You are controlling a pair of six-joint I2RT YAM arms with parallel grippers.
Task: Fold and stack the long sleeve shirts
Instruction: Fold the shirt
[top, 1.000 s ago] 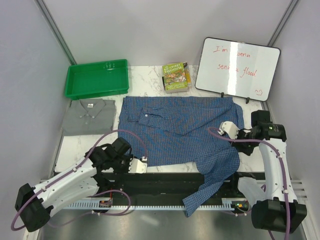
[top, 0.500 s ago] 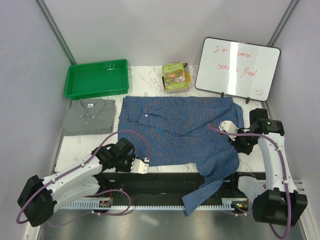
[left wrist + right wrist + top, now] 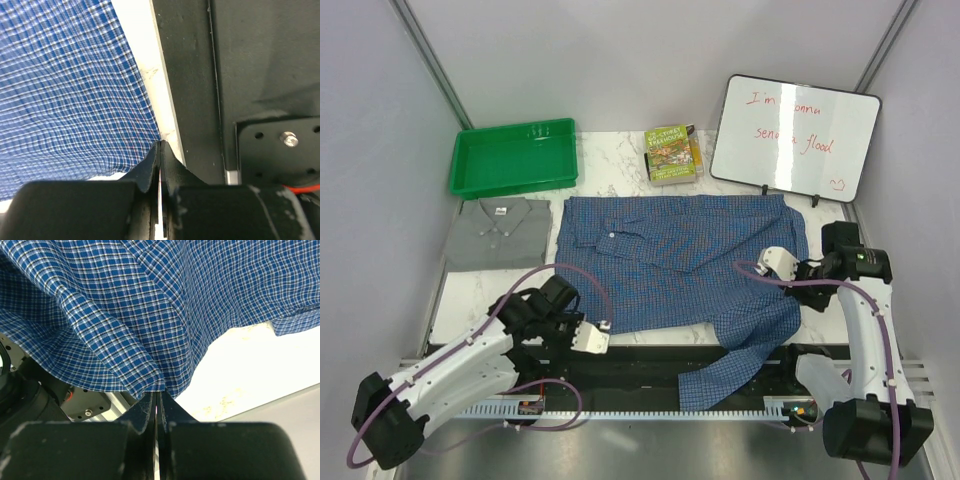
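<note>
Ahead and left of the left hand (image 3: 160, 146), the blue shirt (image 3: 65, 90) runs off the picture's top and left edges, and the closed fingertips hide how much hem they pinch. Above the right hand (image 3: 156, 394) the cloth overruns three edges; in the top external view, glare blots part of the whiteboard's writing.

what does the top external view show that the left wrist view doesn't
Only the top external view: the green plastic tray, the folded plain grey shirt, the green paperback book, the white whiteboard with red writing, and the right tool pinching the blue checked button-up shirt.
Only the left wrist view: a silver screw on dark metal, and a close look at the left tool shut with the shirt's hem edge at its tips.
Both: that blue shirt, the white marble table and the left tool.
</note>
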